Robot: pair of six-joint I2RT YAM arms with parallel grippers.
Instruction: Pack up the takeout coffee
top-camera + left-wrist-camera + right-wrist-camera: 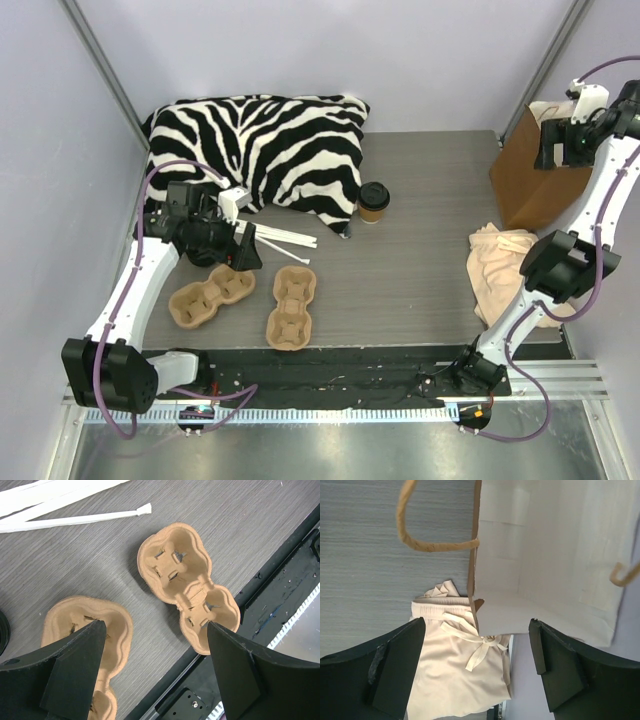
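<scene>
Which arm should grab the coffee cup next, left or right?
Probably left: left gripper hangs open over the cup carriers, nearer the coffee cup; right gripper is off above the paper bag.

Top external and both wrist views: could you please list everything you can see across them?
takeout coffee: one, brown cup with black lid, upright by the pillow's near right corner
pillow: one, black-and-white zebra print, far left of the table
cup carriers: two, tan pulp, empty, near left, side by side
white strips: a few, white, between pillow and carriers
paper bag: one, brown, far right, open
garment: one, beige with a drawstring, in front of the bag
table: one, grey wood grain
left gripper: one, black, open above the carriers
right gripper: one, black, open above the bag's mouth
</scene>
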